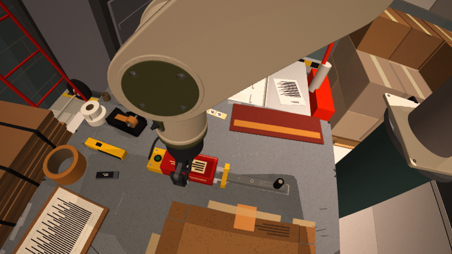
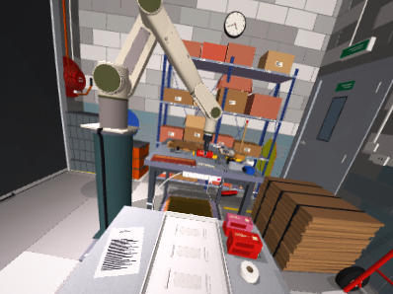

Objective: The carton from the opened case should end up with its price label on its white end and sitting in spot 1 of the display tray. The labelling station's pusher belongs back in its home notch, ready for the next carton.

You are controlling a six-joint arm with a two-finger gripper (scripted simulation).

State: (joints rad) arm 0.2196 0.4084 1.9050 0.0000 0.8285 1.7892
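My gripper [image 1: 179, 177] stands open at the near left side of the red carton [image 1: 192, 169], which lies in the labelling station with a printed label facing up and nothing held between the fingers. The carton's left end sits against the yellow block with the green button [image 1: 156, 159]. The yellow pusher [image 1: 225, 175] stands against the carton's right end on its grey rail, and the black knob [image 1: 278, 183] sits further right along that rail. The white display tray [image 2: 186, 254] lies on the near table beside two red cartons [image 2: 242, 237]. The carton's white end is hidden.
The taped cardboard case [image 1: 234, 230] lies just in front of the station. A red mat [image 1: 276, 123] lies behind it. To the left are a yellow knife [image 1: 106, 148], a tape roll [image 1: 64, 164], a tape dispenser [image 1: 126, 121] and a clipboard [image 1: 60, 221].
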